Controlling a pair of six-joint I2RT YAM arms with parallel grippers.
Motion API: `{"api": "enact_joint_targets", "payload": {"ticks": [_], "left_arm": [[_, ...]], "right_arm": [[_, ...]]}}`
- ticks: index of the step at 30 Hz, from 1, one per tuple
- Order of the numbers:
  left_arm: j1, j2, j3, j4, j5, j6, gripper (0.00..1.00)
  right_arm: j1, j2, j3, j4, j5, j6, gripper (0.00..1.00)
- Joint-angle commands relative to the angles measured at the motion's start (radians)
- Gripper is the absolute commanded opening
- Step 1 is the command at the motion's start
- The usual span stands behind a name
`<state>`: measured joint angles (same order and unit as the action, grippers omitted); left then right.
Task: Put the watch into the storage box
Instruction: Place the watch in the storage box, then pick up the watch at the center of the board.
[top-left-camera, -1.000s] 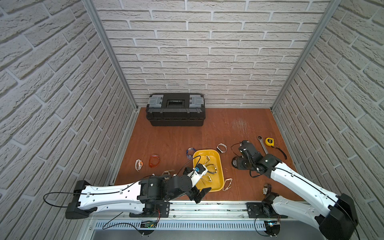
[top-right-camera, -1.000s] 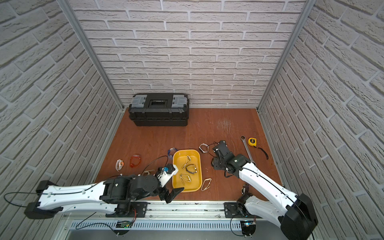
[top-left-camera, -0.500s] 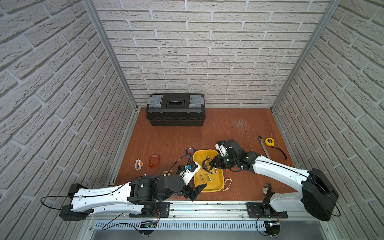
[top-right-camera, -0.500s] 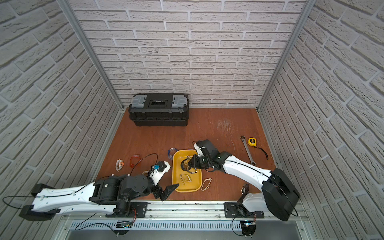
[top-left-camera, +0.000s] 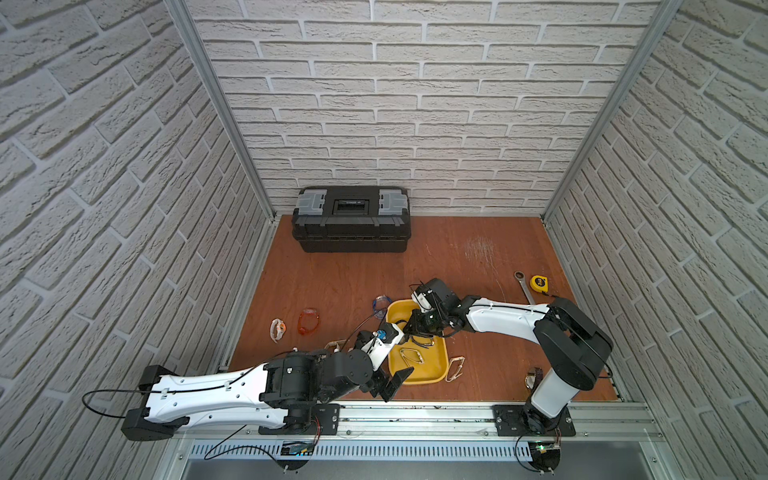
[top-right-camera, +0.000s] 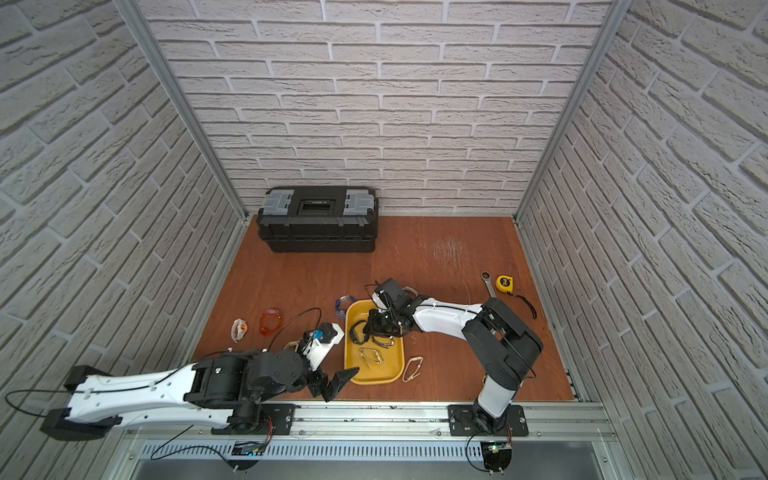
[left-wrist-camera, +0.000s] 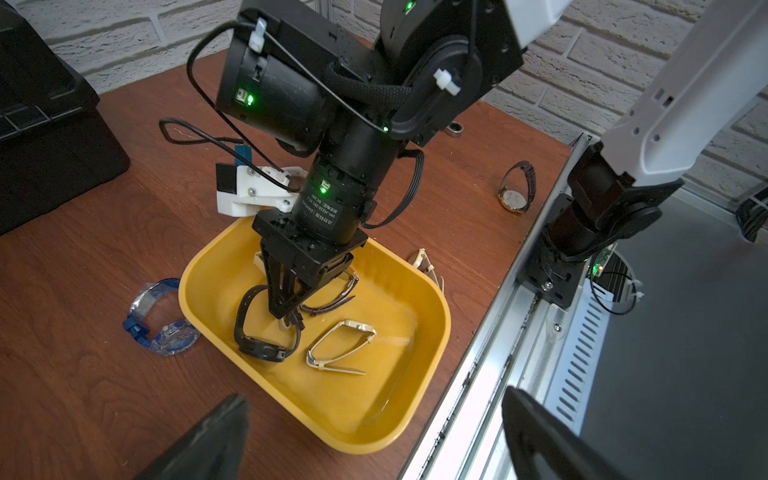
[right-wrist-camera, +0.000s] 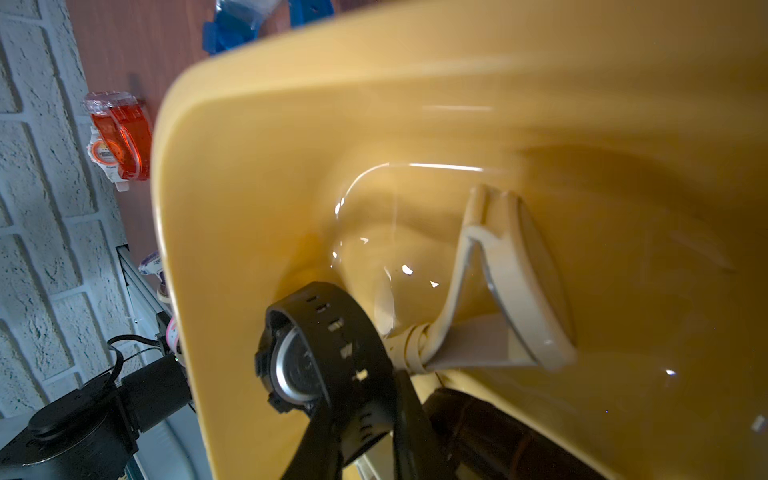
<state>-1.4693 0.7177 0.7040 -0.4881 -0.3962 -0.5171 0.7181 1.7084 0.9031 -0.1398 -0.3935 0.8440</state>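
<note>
The storage box (left-wrist-camera: 365, 399) is smooth, glossy yellow plastic (light glints on its floor). The counter (left-wrist-camera: 83, 395) is matt wood with visible grain. The black watch (right-wrist-camera: 345, 328) has a matt, rubbery-looking strap and a shiny metal back.

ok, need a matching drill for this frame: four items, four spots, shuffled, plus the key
Items
1. black plastic-strap watch
2. blue translucent plastic watch
3. brown-strap watch with a pale dial
4. yellow tape measure

Spots
A. on the wooden table, beside the metal wrench
B. on the table, just outside the wall of the yellow plastic tray
C. strap pinched in the right hand, inside the tray
D. on the table near the right arm's base

Pairs: 1-C, 2-B, 3-D, 4-A
</note>
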Motion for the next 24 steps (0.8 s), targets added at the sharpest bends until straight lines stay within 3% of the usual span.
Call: {"api": "enact_joint_targets", "payload": {"ticks": [1,7,12,24], "left_arm": [[0.000,0.000,0.036,0.019,-0.018,0.000,0.98],[0.001,0.000,0.051,0.007,-0.024,0.000,0.98],[0.000,0.040,0.062,0.003,-0.026,-0.003,0.98],[0.006,0.040,0.066,-0.006,-0.039,-0.017,0.98]], "right_arm": [[0.003,0.016,0.016,0.022,-0.006,0.002,0.13],[0.002,-0.026,0.020,-0.050,0.038,-0.027,0.36],[-0.003,-0.083,0.011,-0.096,0.070,-0.045,0.47],[-0.010,-0.266,-0.005,-0.164,0.084,-0.078,0.53]]}}
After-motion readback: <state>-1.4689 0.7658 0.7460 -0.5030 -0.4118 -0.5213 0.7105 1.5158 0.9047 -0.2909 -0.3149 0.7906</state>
